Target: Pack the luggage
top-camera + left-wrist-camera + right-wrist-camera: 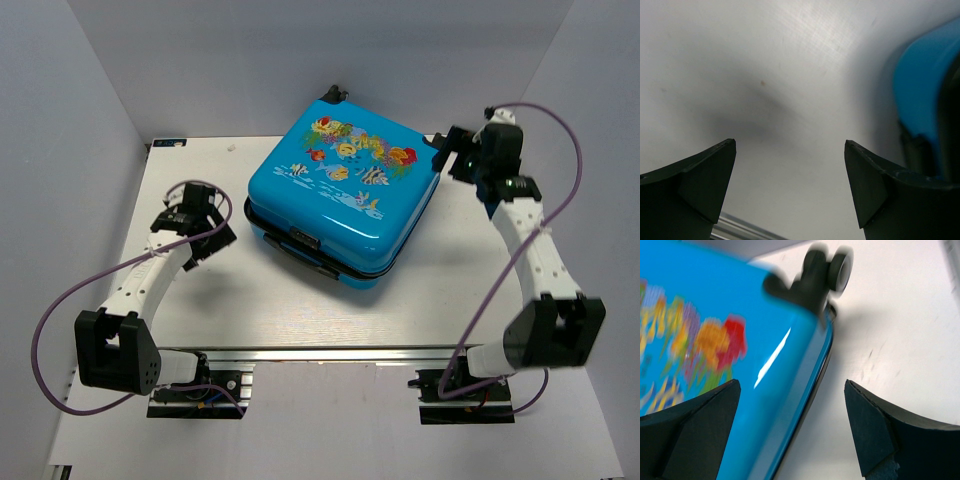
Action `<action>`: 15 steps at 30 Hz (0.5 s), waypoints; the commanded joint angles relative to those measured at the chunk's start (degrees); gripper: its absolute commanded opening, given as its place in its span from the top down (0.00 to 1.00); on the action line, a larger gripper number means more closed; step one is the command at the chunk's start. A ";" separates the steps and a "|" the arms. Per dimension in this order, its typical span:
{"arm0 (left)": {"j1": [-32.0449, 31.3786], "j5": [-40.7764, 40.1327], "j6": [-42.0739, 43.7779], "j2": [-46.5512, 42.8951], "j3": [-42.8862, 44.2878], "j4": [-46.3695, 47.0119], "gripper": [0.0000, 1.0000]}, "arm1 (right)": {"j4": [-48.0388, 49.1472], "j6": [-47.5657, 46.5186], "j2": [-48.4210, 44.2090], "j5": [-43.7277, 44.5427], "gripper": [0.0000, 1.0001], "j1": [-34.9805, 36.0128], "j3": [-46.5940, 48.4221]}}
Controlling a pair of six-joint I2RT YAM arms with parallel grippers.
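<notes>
The luggage [340, 195] lies flat and closed in the middle of the table, its bright-blue lid with the fish-and-coral print facing up and its black handle toward the arms. My left gripper [222, 232] stands open just left of the luggage's near-left corner, low over bare table. In the left wrist view, the left gripper [790, 150] holds nothing and the blue shell [925, 85] sits at the right edge. My right gripper [442, 155] is open at the luggage's far-right corner. Seen from the right wrist, the right gripper [790, 390] straddles the lid's edge [805, 370], below a black wheel [832, 265].
White walls close in the table [200, 290] on the left, back and right. An aluminium rail [330, 352] runs along the near edge between the arm bases. Purple cables loop off both arms.
</notes>
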 commanded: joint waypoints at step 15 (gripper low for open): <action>-0.83 16.45 1.31 10.41 -9.00 21.50 0.02 | -3.42 -10.61 53.50 -9.37 0.11 -6.65 58.16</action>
